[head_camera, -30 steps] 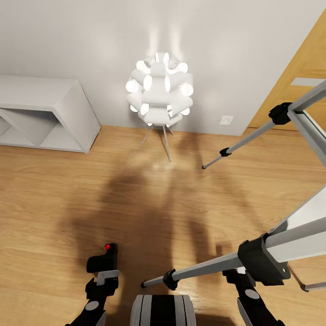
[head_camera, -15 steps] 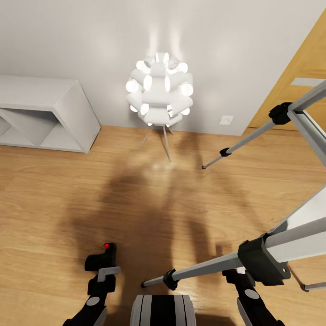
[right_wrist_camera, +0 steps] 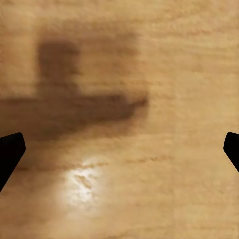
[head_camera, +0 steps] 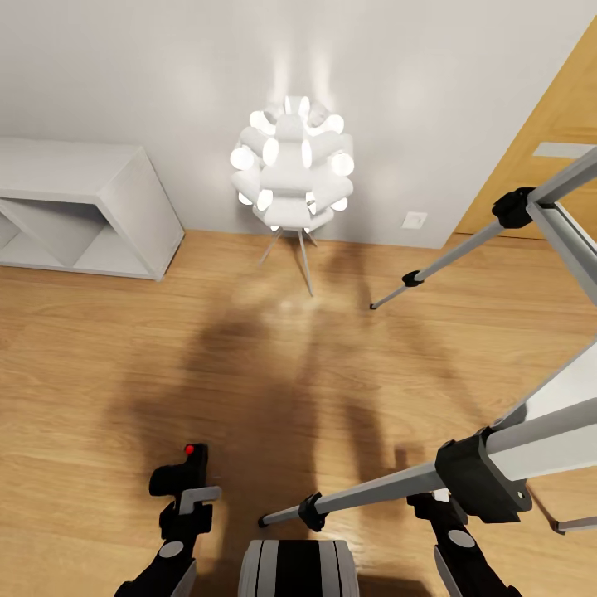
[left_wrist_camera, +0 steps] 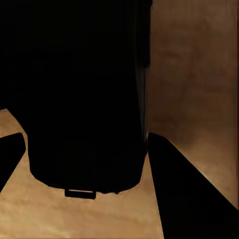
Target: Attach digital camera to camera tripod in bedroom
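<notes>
Near left, the left gripper clamps the camera; the right gripper gapes beside the tripod.

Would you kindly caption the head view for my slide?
Left gripper holds the digital camera low over the wood floor, camera tripod legs at right, white lamp ahead.

Both arms are black. The left arm has a round light-grey disc set into its wrist joint and a small pale-grey bracket above it, just under the black digital camera in the left gripper. The right arm carries the same grey disc and a white patch near its top. Between them sits the trunk, a rounded block with a black centre band flanked by silver-grey strips and thin dark grooves. In the right wrist view the right gripper's fingertips are plain black wedges.
</notes>
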